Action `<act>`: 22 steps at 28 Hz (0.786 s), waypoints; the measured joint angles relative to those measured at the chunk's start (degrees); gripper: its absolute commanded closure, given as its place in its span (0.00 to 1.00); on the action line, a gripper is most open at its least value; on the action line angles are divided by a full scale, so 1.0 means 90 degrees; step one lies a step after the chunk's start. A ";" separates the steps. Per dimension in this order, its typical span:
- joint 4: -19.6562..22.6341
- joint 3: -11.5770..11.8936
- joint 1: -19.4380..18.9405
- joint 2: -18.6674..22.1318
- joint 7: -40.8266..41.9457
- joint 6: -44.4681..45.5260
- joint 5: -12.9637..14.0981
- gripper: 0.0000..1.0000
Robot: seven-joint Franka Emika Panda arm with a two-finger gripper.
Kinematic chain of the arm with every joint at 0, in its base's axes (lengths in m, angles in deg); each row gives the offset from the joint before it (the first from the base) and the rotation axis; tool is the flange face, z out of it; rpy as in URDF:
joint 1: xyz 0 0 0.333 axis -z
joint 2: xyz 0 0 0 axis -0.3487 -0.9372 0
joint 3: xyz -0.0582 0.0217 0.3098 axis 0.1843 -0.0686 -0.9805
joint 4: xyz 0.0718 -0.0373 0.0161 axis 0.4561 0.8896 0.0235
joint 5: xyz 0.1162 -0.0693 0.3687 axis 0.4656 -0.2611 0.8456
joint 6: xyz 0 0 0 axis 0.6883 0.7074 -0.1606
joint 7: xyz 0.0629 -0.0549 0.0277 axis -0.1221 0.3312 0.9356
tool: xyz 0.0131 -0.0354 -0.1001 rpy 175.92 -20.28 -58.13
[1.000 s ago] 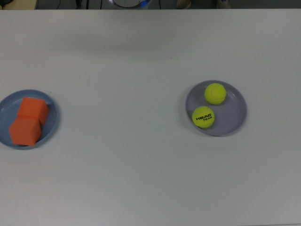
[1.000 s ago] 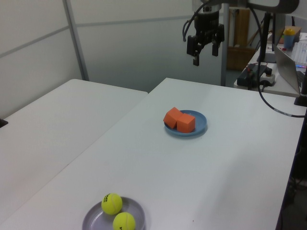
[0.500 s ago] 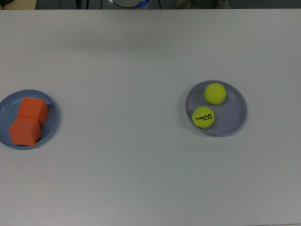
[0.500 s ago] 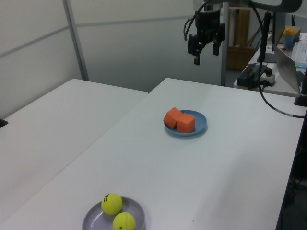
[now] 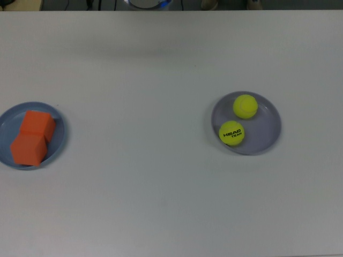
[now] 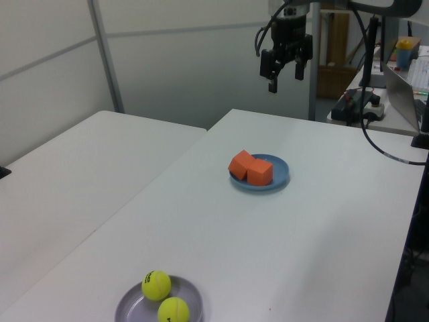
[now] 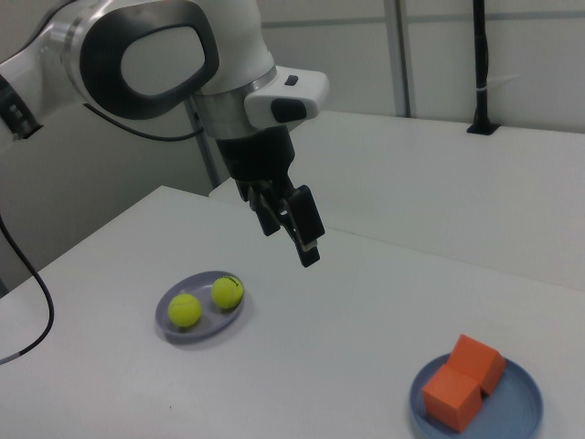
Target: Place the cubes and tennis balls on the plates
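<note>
Gripper (image 6: pixel 284 70): empty, fingers spread, raised above the table (image 5: pixel 161 187). Both cubes (image 5: pixel 32 137) rest on blue plate (image 5: pixel 58 140); both tennis balls (image 5: pixel 238 120) on lavender plate (image 5: pixel 268 128).

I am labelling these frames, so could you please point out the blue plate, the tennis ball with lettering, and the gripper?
blue plate (image 5: pixel 58 136), top view, bare right rim.
lettered tennis ball (image 5: pixel 231 133), top view, ball centre.
gripper (image 6: pixel 284 72), left view, midway between fingertips.
</note>
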 measured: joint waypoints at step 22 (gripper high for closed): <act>0.0000 -0.0073 -0.0046 0.0245 0.0000 0.0082 0.0011 0.00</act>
